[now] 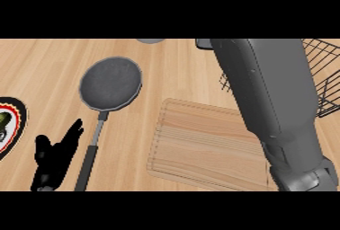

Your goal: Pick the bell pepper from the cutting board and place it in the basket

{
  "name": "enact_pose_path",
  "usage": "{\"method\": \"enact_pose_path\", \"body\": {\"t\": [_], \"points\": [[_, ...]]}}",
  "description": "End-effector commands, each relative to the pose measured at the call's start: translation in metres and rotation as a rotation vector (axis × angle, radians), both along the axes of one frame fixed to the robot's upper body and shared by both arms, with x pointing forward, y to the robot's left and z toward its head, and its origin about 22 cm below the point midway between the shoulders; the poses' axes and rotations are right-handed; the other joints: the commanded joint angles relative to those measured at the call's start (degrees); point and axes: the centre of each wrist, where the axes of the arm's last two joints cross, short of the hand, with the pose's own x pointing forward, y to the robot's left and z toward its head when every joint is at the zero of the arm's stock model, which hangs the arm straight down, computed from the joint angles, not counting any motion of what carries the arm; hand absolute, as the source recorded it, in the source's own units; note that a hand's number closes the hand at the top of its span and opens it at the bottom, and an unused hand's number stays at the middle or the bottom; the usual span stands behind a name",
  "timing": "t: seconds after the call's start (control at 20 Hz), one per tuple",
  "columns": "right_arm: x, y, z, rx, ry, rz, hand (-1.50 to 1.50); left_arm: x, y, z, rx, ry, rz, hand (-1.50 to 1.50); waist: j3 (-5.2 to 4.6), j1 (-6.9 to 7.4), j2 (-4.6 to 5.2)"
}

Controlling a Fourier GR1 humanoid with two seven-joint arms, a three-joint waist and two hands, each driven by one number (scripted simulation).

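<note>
The wooden cutting board (pixel 199 143) lies at the middle of the counter with nothing on the part that shows. The black wire basket (pixel 324 76) stands at the right edge, largely hidden behind my right forearm (pixel 272 99). That forearm stretches from the lower right up to the top edge, and the right hand is out of view beyond it. No bell pepper shows anywhere. My left hand (pixel 56 157) rests at the lower left, fingers straight and pointing up, holding nothing.
A dark grey frying pan (pixel 111 84) lies left of the board, its handle (pixel 90 157) running down beside my left hand. A patterned plate (pixel 10 126) shows at the left edge. A grey round object (pixel 151 41) peeks in at the top.
</note>
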Motion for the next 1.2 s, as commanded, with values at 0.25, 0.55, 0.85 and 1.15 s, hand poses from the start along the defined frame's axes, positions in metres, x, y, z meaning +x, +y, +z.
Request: {"method": "enact_pose_path", "body": {"t": [0.25, 0.55, 0.85, 1.15], "points": [[0.024, -0.040, -0.011, 0.107, 0.126, -0.138, 1.50, -0.004, 0.000, -0.017, -0.025, 0.132, 0.030, 0.00, -0.63, -0.37, 0.59], [0.039, -0.100, -0.034, 0.145, 0.078, -0.133, 1.50, -0.013, -0.002, -0.025, -0.011, 0.137, 0.016, 0.00, -0.58, -0.10, 0.74], [0.040, -0.120, -0.071, 0.314, 0.007, -0.132, 1.50, -0.018, 0.010, -0.019, -0.014, 0.121, 0.025, 0.00, -0.57, 0.13, 0.73], [0.037, -0.139, -0.106, 0.329, -0.006, -0.107, 1.50, -0.012, -0.010, -0.027, 0.002, 0.130, 0.030, 0.00, -0.57, -0.47, 0.56]]}}
